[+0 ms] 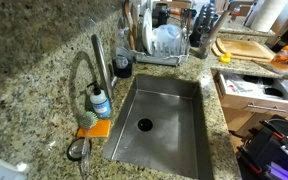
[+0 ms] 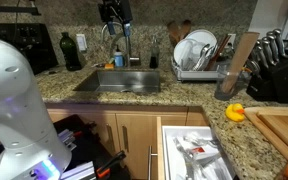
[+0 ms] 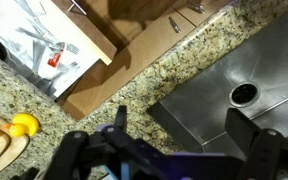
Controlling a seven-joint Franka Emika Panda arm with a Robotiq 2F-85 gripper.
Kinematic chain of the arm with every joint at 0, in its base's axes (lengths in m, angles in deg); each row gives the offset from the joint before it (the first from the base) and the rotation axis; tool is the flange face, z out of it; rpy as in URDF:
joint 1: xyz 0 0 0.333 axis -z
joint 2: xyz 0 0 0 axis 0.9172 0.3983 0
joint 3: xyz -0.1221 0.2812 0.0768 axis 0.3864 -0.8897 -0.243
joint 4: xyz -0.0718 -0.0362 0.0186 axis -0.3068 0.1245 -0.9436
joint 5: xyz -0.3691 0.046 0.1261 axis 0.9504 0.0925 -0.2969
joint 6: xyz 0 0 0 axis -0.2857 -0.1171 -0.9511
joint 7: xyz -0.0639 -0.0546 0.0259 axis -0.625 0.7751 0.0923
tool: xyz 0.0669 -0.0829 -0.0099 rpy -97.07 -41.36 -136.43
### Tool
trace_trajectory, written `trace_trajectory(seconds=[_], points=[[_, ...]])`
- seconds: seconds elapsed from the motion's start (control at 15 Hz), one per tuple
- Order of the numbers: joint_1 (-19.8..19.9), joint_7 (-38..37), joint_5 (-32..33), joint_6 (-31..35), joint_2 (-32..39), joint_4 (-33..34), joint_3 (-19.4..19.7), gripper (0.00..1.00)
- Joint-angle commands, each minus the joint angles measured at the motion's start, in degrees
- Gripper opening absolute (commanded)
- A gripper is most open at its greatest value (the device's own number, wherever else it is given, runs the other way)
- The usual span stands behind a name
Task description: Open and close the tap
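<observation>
The tap [image 1: 100, 58] is a tall brushed-silver column with an arched spout, standing on the granite counter at the rim of the steel sink [image 1: 189, 140]. It also shows in an exterior view [image 2: 125, 46] behind the sink [image 2: 94, 84]. My gripper [image 2: 114, 16] hangs high above the counter by the sink's corner, apart from the tap. In the wrist view my gripper [image 3: 184, 125] is open and empty, its two dark fingers spread wide over the sink's edge [image 3: 199, 80]. The tap is out of the wrist view.
A clear soap bottle with a blue label [image 1: 101, 102] and an orange sponge [image 1: 94, 128] sit by the tap's base. A dish rack [image 1: 172, 60] stands beyond the sink. An open drawer [image 2: 194, 150], a yellow object [image 2: 235, 112], a cutting board [image 1: 246, 48] and a knife block [image 2: 274, 70] are to one side.
</observation>
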Motion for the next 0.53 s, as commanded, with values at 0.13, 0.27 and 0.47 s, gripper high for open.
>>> trace_trajectory(seconds=[0.13,0.27,0.47], points=[[0.12,0.06,-0.08,-0.1,0.07,0.09,-0.1,1.0],[1.14,-1.55,2.0,10.57,8.94,-2.69,-2.07,1.0],[-0.58,-0.14,9.03,22.76,14.98,-5.63,-6.09,1.0]])
